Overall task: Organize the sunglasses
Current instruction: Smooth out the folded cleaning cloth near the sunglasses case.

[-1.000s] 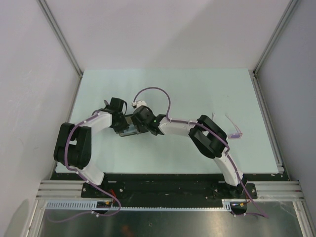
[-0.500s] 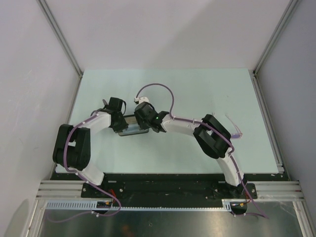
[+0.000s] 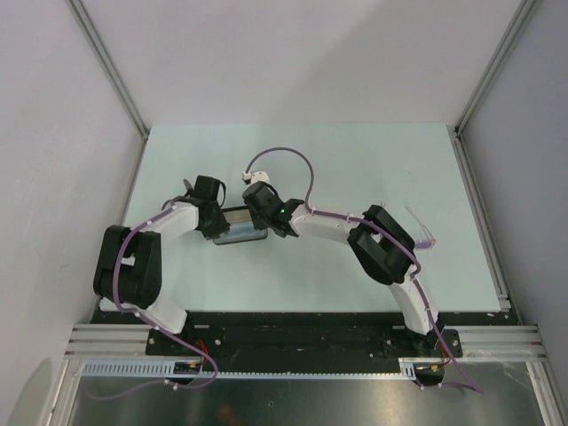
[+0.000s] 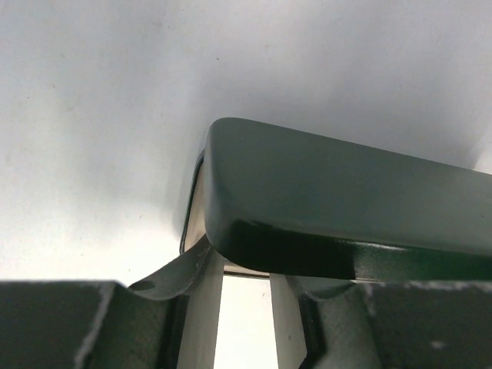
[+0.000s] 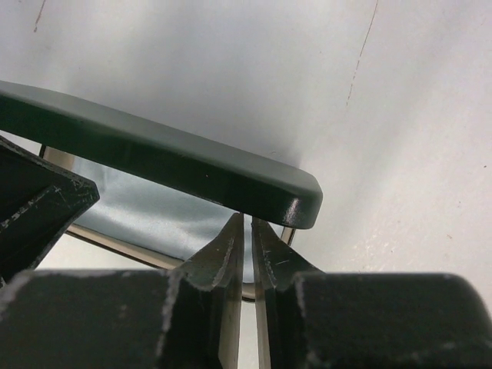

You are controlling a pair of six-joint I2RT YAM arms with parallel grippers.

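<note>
The black case (image 3: 241, 232) lies open at mid-table between my two grippers. Its dark lid (image 4: 346, 200) stands raised over the base. My left gripper (image 4: 246, 269) (image 3: 216, 222) holds the case's left end, with its fingers apart on the base rim under the lid. My right gripper (image 5: 247, 219) (image 3: 264, 222) is at the right end, jaws drawn to a thin slit just under the lid (image 5: 154, 157), tips over the pale blue cloth (image 5: 146, 211) inside. Whether it pinches anything I cannot tell. The sunglasses (image 3: 424, 235) lie on the table far right, beside my right arm's elbow.
The pale green table (image 3: 355, 160) is bordered by white walls and metal rails at left, right and back. A purple cable (image 3: 284, 155) loops above the right wrist. The right arm's elbow (image 3: 383, 244) sits close to the sunglasses.
The right gripper's jaws have closed from wide to a thin slit at the case's right end, and its wrist has shifted a little. The case lies at about the same tilt as before. The left gripper keeps its hold.
</note>
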